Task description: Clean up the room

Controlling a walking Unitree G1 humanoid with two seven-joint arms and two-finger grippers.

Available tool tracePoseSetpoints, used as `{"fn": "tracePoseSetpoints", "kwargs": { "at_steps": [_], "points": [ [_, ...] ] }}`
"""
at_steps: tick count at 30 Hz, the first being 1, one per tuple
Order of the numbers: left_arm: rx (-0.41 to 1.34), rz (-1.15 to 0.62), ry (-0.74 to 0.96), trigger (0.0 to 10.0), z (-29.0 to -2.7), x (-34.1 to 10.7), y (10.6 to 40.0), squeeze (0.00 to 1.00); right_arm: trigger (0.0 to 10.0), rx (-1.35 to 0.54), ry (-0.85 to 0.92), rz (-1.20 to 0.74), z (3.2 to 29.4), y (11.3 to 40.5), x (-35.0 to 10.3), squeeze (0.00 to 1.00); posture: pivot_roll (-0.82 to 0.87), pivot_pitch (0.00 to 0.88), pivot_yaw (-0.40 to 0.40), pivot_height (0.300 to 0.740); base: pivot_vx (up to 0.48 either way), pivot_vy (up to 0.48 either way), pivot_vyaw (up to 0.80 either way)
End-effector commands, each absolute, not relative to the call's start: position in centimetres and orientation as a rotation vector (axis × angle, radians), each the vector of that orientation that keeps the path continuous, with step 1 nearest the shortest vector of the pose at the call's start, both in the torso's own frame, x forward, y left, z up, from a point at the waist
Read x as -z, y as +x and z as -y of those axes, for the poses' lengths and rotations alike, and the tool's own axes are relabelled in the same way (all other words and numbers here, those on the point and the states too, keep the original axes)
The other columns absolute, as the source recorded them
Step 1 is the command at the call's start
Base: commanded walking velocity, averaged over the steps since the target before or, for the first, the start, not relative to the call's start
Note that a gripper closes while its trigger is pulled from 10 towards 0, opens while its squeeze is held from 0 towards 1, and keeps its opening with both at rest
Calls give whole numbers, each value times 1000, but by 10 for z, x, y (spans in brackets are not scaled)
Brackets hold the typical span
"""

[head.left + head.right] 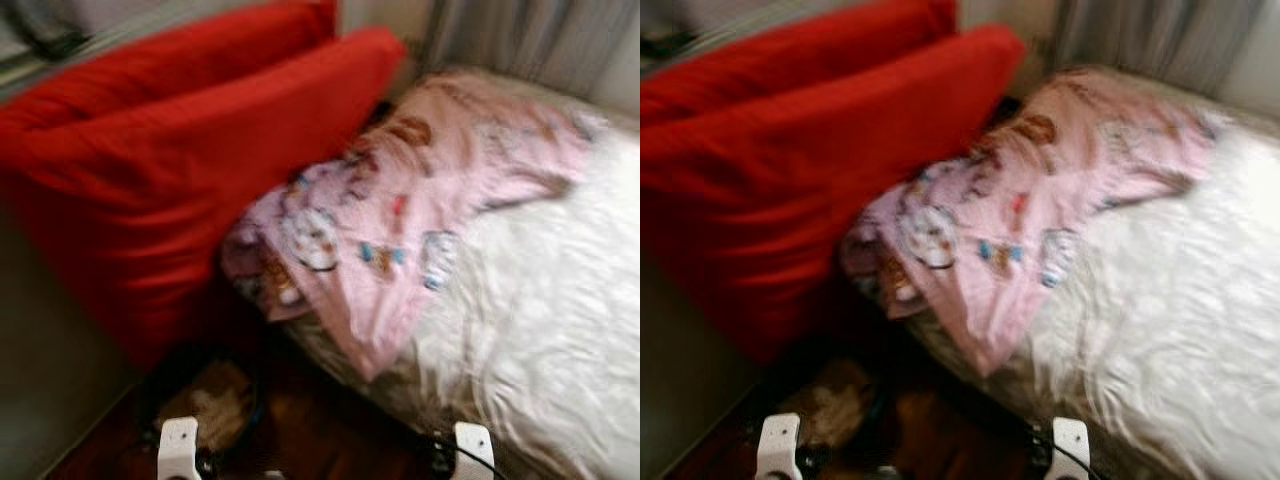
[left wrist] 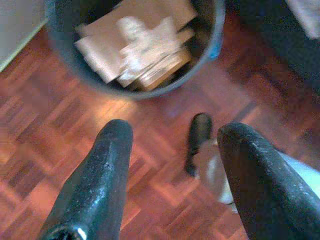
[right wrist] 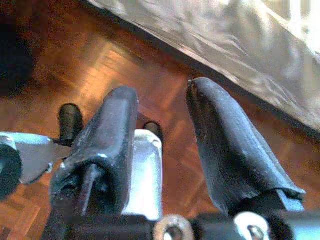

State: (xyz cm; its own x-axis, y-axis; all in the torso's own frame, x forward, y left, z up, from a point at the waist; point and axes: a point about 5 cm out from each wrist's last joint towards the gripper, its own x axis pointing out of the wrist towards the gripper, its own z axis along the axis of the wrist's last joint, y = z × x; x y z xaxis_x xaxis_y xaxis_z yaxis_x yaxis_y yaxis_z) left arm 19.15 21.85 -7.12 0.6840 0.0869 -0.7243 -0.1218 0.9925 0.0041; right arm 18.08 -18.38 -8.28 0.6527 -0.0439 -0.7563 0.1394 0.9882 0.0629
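Note:
A pink patterned cloth [image 1: 400, 220] lies crumpled over the corner of a white bed [image 1: 560, 300], hanging partly over the edge. Two big red cushions [image 1: 170, 170] lean against it on the left. On the floor below stands a dark round bin [image 1: 205, 400], holding cardboard pieces and crumpled paper [image 2: 140, 45]. My left gripper [image 2: 175, 132] hangs open over the wooden floor, a little short of the bin [image 2: 212, 40], with nothing between its fingers. My right gripper [image 3: 160, 92] is open too, low over the floor beside the bed's edge [image 3: 240, 45]. The head views are blurred.
Reddish parquet floor [image 2: 60, 125] runs between the bin and the bed. Grey curtains [image 1: 520, 40] hang behind the bed. A pale wall [image 1: 50, 380] stands at the left. Parts of a person's legs and feet [image 2: 199, 137] show below the grippers.

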Motion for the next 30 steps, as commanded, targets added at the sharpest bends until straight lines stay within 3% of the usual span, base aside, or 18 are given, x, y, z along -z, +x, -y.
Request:
{"fn": "tracePoseSetpoints", "kwargs": {
  "at_steps": [1, 5, 23, 30],
  "points": [
    [-117, -854, -54, 10000, -216, 77, 181, 0, 10000, 126, 124, -893, 187, 169, 88, 0, 59, 182, -16, 736, 0, 0, 800],
    [-117, -853, -56, 10000, -216, 78, 181, 0, 10000, 129, 126, -893, 187, 168, 89, 0, 59, 187, -16, 736, 0, 0, 800],
    [-115, -847, -91, 10000, -214, 77, 182, 0, 10000, 164, 140, -876, 189, 169, 88, 0, 60, 200, -22, 736, 0, 0, 0],
    [-116, -848, -88, 10000, -214, 78, 182, 0, 10000, 156, 130, -880, 189, 169, 88, 0, 61, 202, -22, 736, 251, 0, 0]
  ]
}}
